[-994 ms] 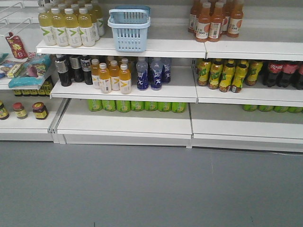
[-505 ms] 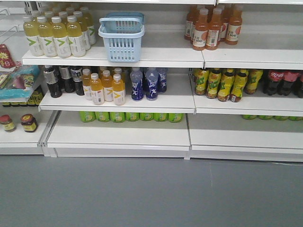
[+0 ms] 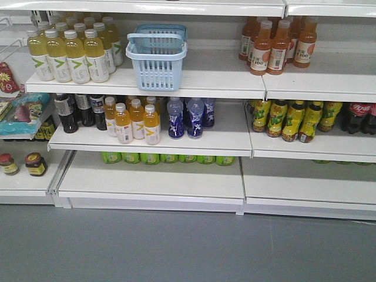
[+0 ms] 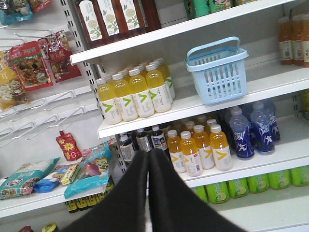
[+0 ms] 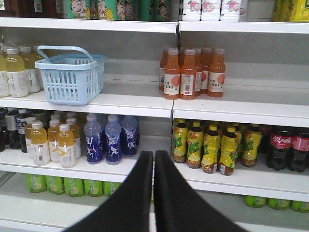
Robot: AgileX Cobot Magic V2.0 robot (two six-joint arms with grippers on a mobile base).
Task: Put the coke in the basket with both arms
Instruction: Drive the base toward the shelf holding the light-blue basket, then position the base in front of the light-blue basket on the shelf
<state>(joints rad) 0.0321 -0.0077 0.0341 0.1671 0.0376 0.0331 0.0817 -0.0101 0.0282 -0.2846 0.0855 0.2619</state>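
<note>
the left gripper [image 4: 148, 154] is seen with its two black fingers pressed together, nothing held between them. the right gripper [image 5: 154, 155] is likewise closed and empty, each wedge framed from the bottom edge of its wrist view.

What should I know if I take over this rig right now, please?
Left gripper: fingers shut, empty, facing the shelves.
Right gripper: fingers shut, empty.
Basket: on the shelf above the blue bottles, between the yellow bottles and the orange bottles; nothing shows inside it.
Coke: no all-red bottle in view; only dark red-labelled bottles stand at the right end of the shelf below.
Done: nothing yet.
Left: find and grasp the coke, then put it in the basket with both arms.
</note>
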